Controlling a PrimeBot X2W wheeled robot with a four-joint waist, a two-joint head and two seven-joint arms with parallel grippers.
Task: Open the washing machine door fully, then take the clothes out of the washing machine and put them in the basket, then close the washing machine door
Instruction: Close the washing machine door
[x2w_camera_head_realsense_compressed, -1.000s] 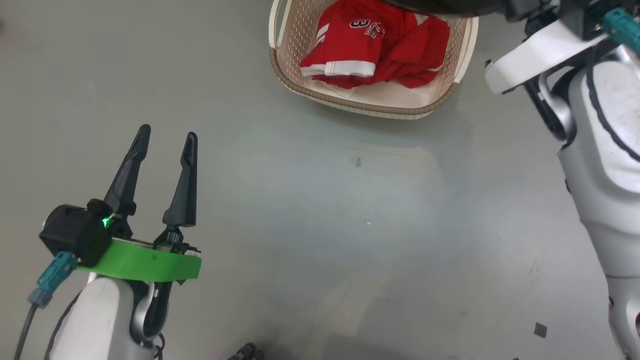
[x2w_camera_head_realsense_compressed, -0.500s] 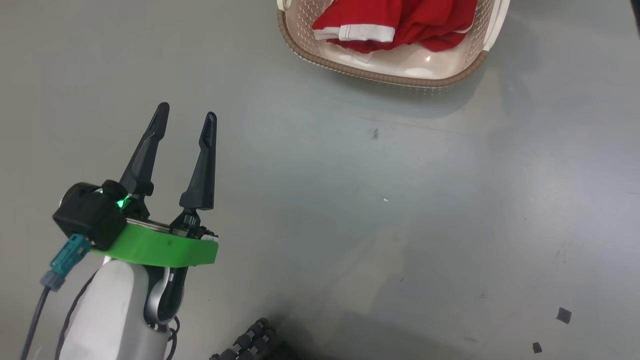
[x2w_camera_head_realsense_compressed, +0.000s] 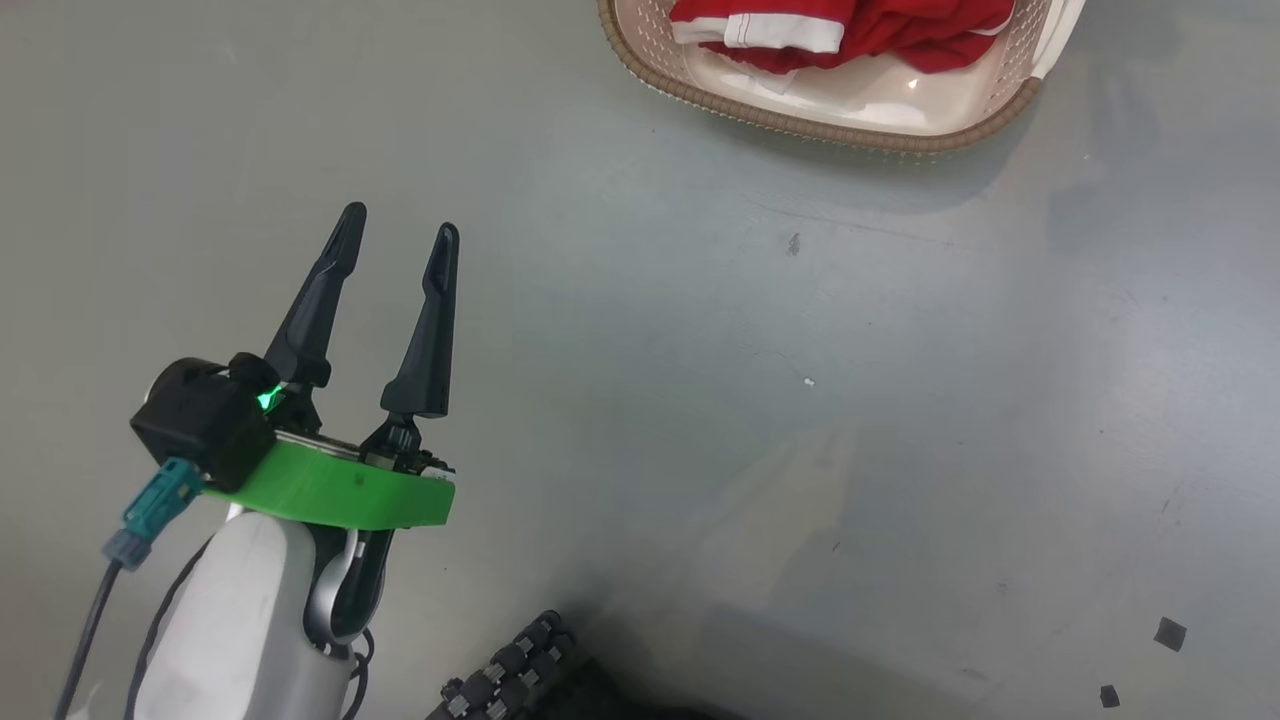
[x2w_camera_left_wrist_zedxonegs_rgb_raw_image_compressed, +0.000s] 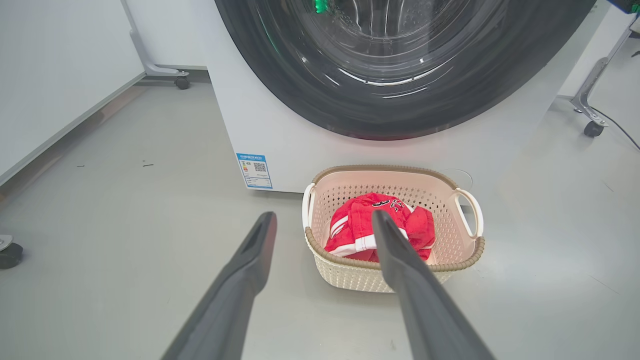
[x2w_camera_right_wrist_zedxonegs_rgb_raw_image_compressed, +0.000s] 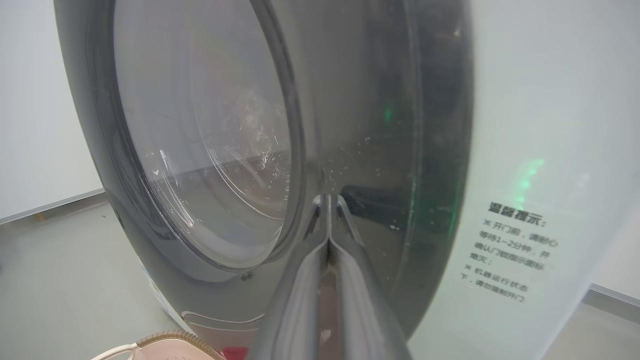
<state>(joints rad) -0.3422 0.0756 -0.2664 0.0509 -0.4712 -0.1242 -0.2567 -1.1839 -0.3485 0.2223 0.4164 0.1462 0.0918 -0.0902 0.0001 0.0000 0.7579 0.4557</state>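
R gripper tips together by washing machine door; L gripper apart. Door's stiff, prob. slippery (push near its edge).

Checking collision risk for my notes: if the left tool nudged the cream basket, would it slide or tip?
Probably slides: the basket sits flat on smooth grey floor and looks like light perforated plastic. Tipping seems unlikely: it is low and wide, holding only soft red clothes.

Bare floor around left pincer; basket well ahead.
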